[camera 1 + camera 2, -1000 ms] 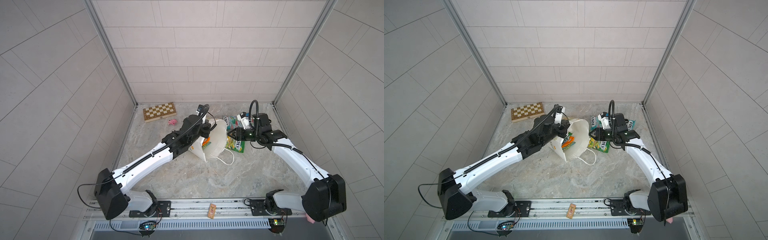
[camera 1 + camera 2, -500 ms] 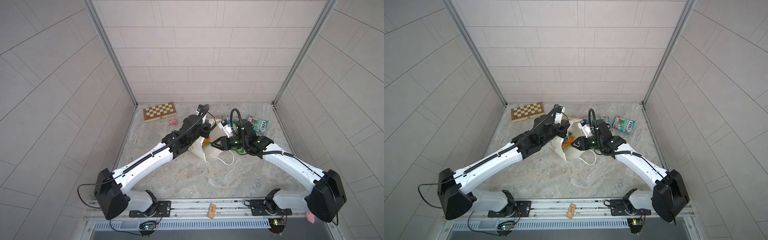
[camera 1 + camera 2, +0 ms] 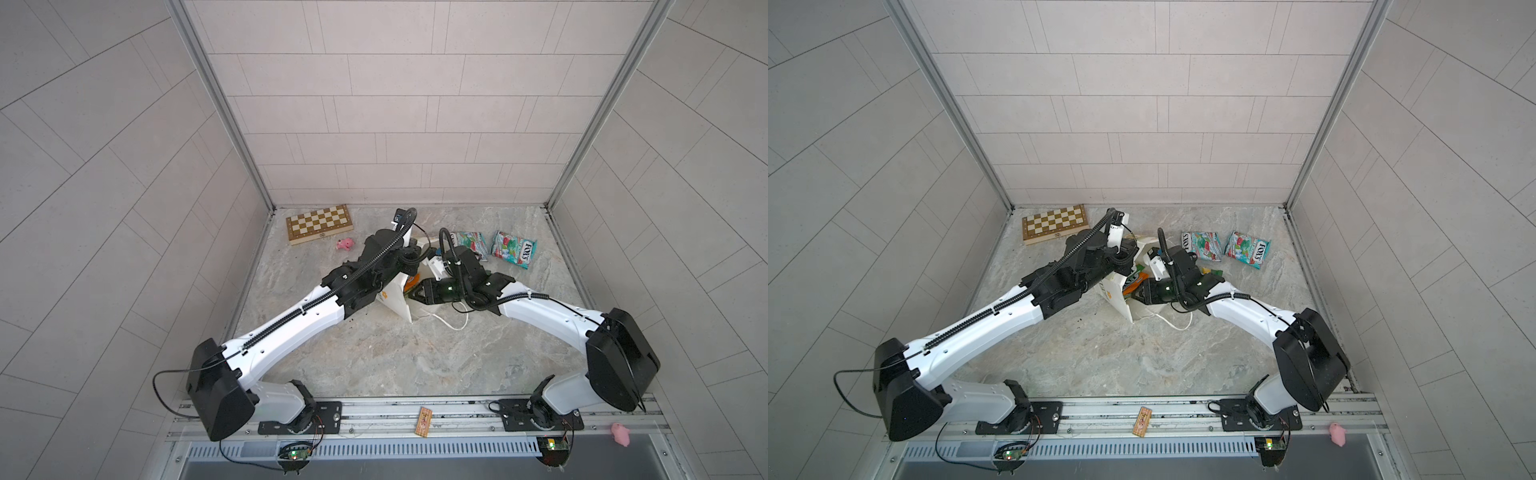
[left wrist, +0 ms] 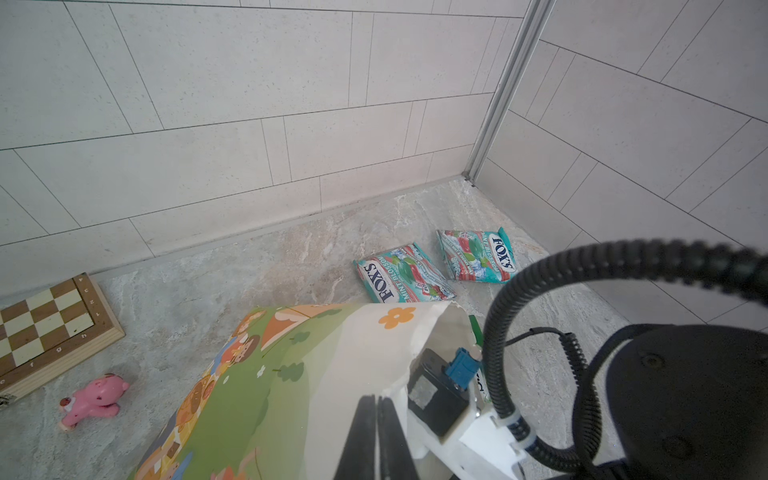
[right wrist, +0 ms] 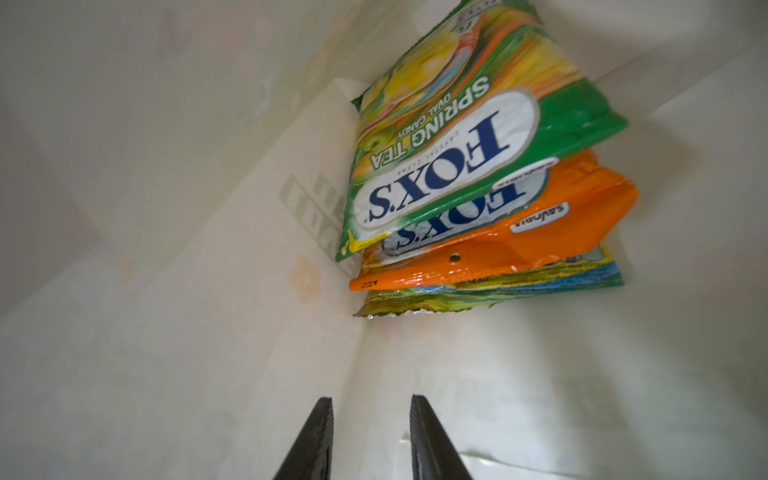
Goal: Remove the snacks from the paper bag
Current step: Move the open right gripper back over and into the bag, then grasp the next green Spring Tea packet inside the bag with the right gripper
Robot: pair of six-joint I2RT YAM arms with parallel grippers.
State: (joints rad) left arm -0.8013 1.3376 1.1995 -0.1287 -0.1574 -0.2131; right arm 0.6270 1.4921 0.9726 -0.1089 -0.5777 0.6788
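Three snacks are out on the worktop [image 3: 374,365] already, a teal packet [image 3: 1200,246] and a second teal packet [image 3: 1248,249] just beside it, toward the back wall, and a green-yellow one partly hidden by the right arm. Why's the left pincer [image 4: 375,401] hanging onto the paper bag [image 4: 291,374] though? — mika

Pretty sure it's to keep the mouth propped. Its jaws are pressed together on the bag's rim, so the bag lies tipped over with the opening held up, facing the right arm. The bag's long axis runs roughly from the left arm's side across to the right's. The right pincer [image 5: 371,401] is inside the mouth, jaws a bit apart, nothing between them. — jo

And the rest? — mika

Stacked flat at the closed end: a green packet [image 5: 449,153] against an orange packet [image 5: 498,249], then another greenish packet [image 5: 498,291]. Printed fronts face the opening, so I'd guess their long sides run across the bag's depth. Can't tell if more hide behind. — jo
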